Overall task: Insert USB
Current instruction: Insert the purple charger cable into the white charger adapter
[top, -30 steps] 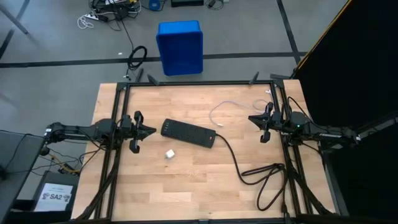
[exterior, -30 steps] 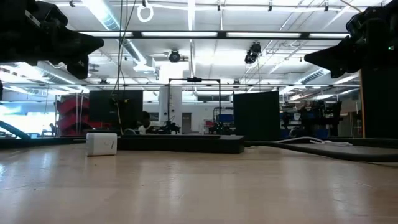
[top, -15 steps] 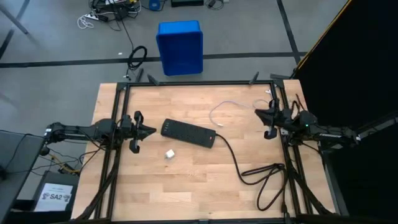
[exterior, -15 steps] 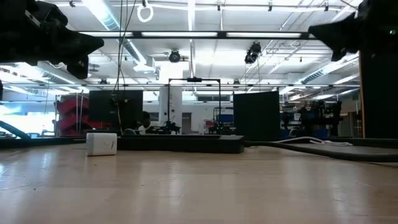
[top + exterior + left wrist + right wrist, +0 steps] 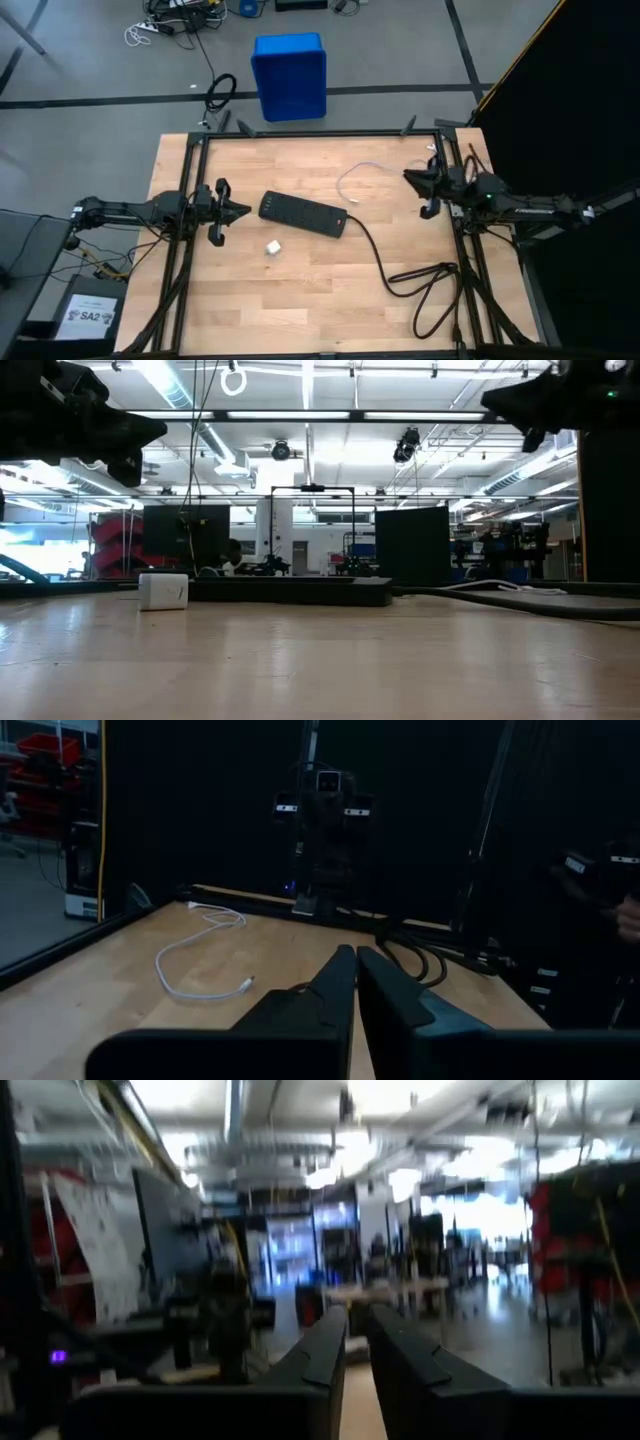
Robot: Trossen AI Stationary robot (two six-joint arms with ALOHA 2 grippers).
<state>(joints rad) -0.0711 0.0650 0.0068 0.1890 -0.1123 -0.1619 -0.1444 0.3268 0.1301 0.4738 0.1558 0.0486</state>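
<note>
Your right gripper (image 5: 408, 178) hangs with its jaws nearly closed on nothing, the USB (image 5: 355, 180) curled on the bench (image 5: 300, 290) just ahead of them, while your left gripper (image 5: 245, 210), jaws likewise pinched empty, faces the power strip (image 5: 302, 214).

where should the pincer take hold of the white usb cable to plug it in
Probably just behind the plug end of the white USB cable nearest the power strip. The cable lies flat in a loose curl, so come straight down from above, fingers across it. The right pincer, shut, is nearest.
</note>
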